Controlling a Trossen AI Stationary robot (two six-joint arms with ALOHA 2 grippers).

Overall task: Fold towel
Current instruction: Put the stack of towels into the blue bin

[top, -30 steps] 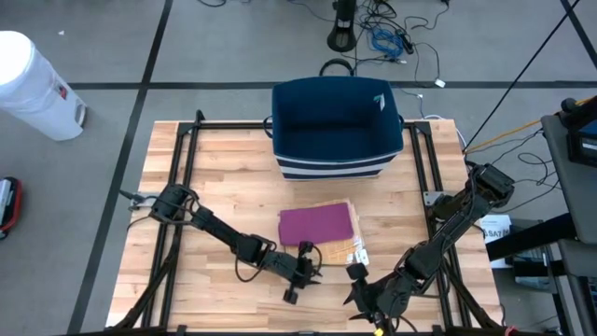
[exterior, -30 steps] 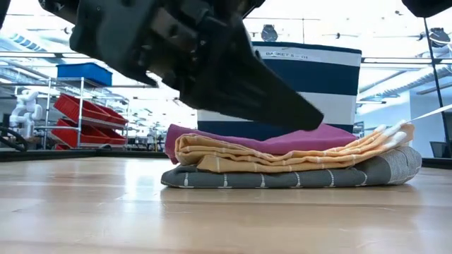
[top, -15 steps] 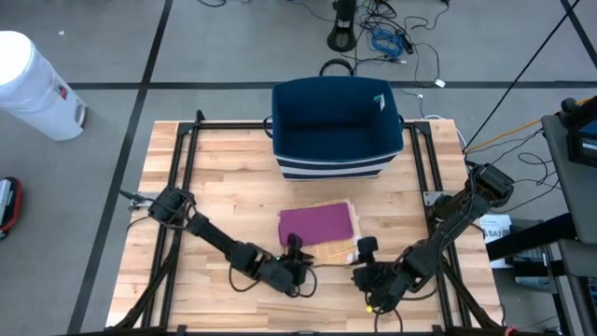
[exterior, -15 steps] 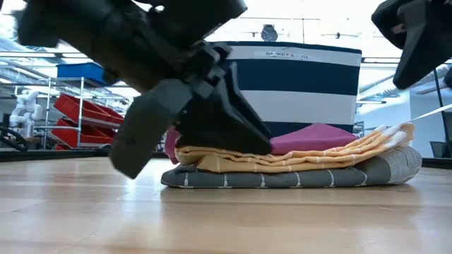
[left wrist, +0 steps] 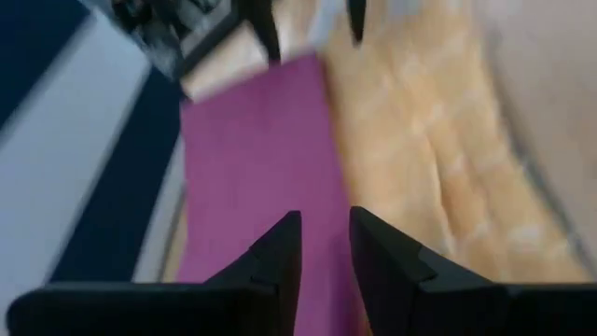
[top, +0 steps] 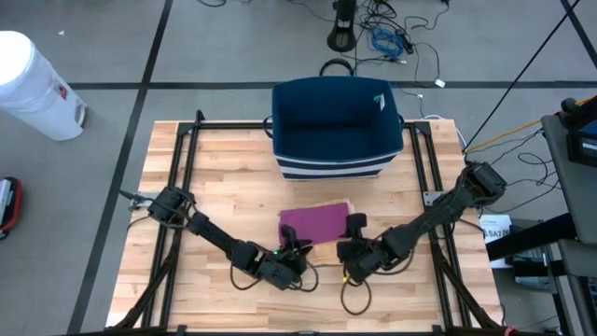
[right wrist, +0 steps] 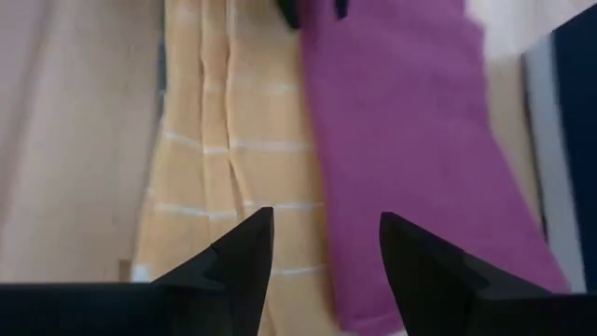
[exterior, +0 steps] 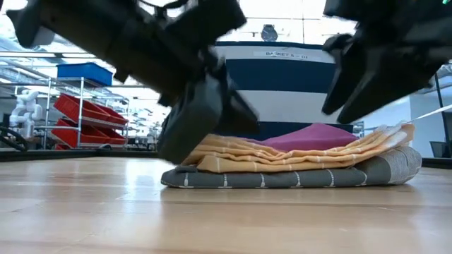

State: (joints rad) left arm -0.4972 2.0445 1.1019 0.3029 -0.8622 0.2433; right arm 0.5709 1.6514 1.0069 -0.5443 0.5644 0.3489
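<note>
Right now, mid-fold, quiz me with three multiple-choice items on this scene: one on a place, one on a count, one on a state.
1. Where is the towel stack relative to the navy basket?
A. Inside it
B. On the table, in front of it
C. On the floor

2. How many towels are in the stack?
A. One
B. Three
C. Five

3. How do the right gripper jaws stand?
A. Apart, with nothing between them
B. Clamped on the basket rim
C. Shut on the purple towel

Answers:
1. B: the high view shows the stack on the wood between the basket and both grippers.
2. B: the low view shows a grey towel at the bottom, an orange towel on it and a purple towel on top.
3. A: the right wrist view shows a clear gap over the stack.
</note>
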